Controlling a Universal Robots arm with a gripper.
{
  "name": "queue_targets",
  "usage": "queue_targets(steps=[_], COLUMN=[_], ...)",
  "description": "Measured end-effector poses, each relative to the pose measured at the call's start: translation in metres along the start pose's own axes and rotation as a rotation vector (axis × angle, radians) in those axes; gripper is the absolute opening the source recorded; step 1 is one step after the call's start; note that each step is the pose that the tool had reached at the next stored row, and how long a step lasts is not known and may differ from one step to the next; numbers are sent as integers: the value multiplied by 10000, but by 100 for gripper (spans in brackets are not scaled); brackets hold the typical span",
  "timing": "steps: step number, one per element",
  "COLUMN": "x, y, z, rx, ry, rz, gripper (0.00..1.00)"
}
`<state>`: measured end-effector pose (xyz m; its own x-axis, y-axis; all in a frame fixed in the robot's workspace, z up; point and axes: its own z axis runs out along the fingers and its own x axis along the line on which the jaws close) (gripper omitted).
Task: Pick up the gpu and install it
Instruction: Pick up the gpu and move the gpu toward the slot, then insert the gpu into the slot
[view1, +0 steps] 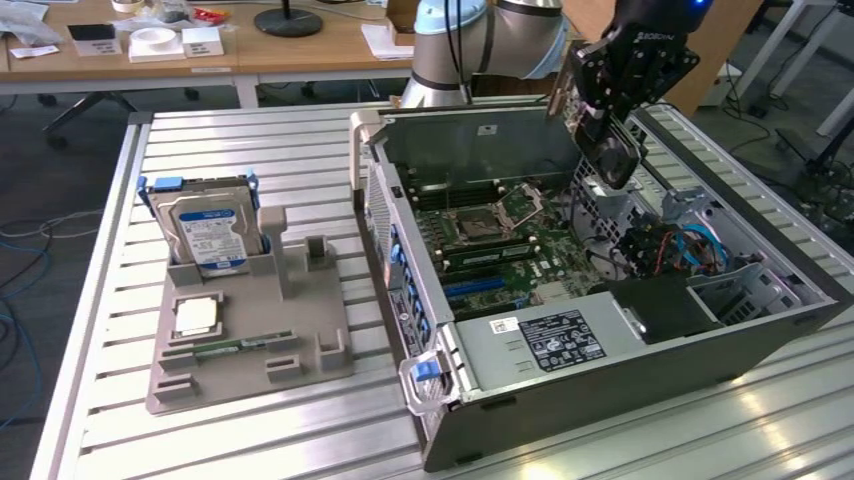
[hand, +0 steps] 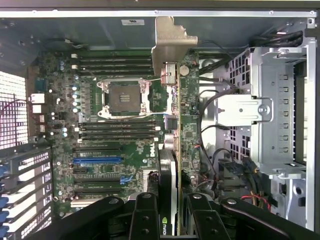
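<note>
Slatted workbench (view1: 240, 430) in the foreground bore an open computer case (view1: 601, 390); at upper right, the gripper (view1: 617, 105) clamped the gpu (view1: 615, 152), long axis roughly level beneath its jaws above the motherboard (view1: 501, 225).

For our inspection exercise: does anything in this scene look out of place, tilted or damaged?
Nothing looks damaged or spilled. One thing stands out: the graphics card is not seated in the computer case; the gripper holds it above the motherboard.
</note>
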<state>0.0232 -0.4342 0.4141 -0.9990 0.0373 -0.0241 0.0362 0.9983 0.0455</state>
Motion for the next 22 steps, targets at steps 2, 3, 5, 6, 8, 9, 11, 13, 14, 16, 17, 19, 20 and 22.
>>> queue_targets(steps=[2, 3, 5, 6, 8, 9, 11, 13, 14, 16, 17, 19, 20, 22], x=[-34, -52, -244, -245, -245, -244, -244, -244, -244, -244, -244, -244, -244, -244], y=[1, 2, 9, 9, 9, 9, 9, 9, 9, 8, 8, 8, 8, 7], z=[1, 1, 6, 7, 7, 7, 7, 8, 12, 32, 40, 42, 42, 42], rx=[0, 0, 2, 1, 1, 1, 1, 2, 0, -2, 0, 1, 1, 0], ry=[0, 0, 1, 1, 1, 0, 0, 0, 0, 0, 0, 0, 0, 0], rz=[0, 0, 0, 0, 0, 1, 1, 1, 0, 0, 1, 0, 0, 0], gripper=[27, 27, 27, 27, 27, 27, 27, 27, 27, 27, 27, 27, 27, 27])
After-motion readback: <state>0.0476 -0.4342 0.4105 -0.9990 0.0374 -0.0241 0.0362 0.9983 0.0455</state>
